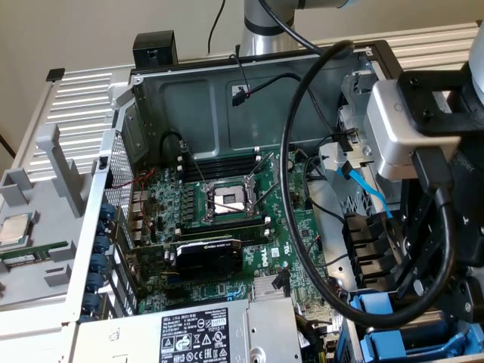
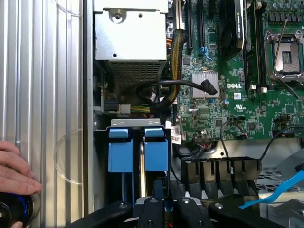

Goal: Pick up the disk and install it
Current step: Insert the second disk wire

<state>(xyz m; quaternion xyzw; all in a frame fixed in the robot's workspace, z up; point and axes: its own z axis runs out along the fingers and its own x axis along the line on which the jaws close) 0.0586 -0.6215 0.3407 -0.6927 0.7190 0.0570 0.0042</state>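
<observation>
An open computer case (image 1: pixel 136 113) lies on a ribbed metal table (image 1: pixel 76 91), motherboard (image 1: pixel 227 219) exposed. Two blue carrier tabs (image 2: pixel 119 154) stand in the drive bay beside the motherboard; the disk sits there. Gripper (image 2: pixel 164 209) directly above the bay; opening cannot be determined. One hand (image 2: pixel 14 166) rests on the table.

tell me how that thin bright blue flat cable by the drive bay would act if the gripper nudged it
The thin bright blue flat cable would probably flex rather than resist: it hangs in a loose curve. It looks light, so a nudge should swing it aside. One end seems plugged in near the grey metal bay wall, so it would likely pivot there.
</observation>
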